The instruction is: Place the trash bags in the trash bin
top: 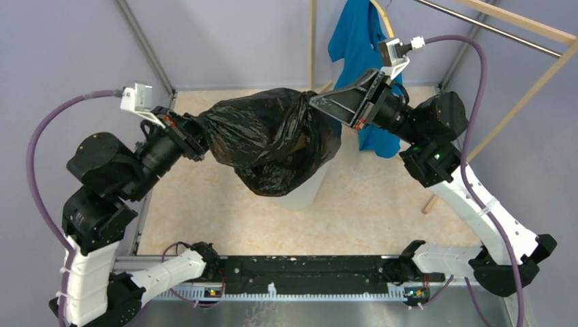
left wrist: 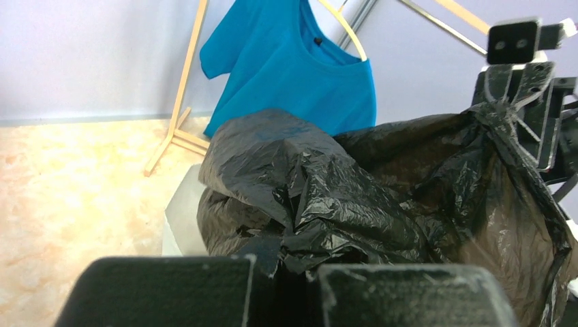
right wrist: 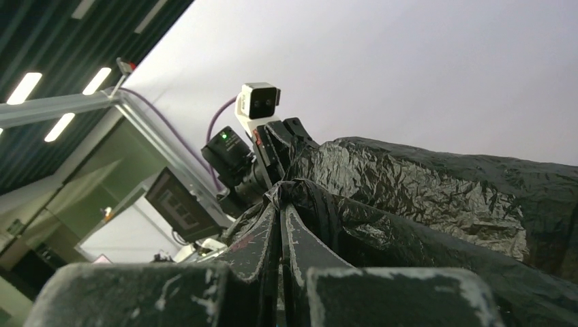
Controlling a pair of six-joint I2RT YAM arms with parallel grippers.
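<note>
Over the middle of the top view, the trash bag (top: 272,139) is held in the air, stretched between both arms. The left gripper (top: 196,133) is shut on its edge at 9 o'clock; the right gripper (top: 324,105) is pinched on the edge at 2 o'clock. The trash bin (top: 303,194) is seen just under the sagging belly at 6 o'clock, mostly hidden. Whether film touches the rim cannot be told. The long axis is judged to run from 9 to 2, with the bulk hanging toward 6. A blue T-shirt (top: 354,41) is hung at 1 o'clock.

Left wrist view: the jaws are closed flat on a bunched fold of film at 6 o'clock. Crinkled glossy plastic is spread toward 3 o'clock. White bin wall is glimpsed at 8 o'clock, below the bag.

Right wrist view: the jaws are clamped on a twisted rope of film, and the bag is drawn toward 3 o'clock.

Handling is judged as very light, limp, slippery and easily torn. Hold is best taken on gathered hem, not on a single sheet.
</note>
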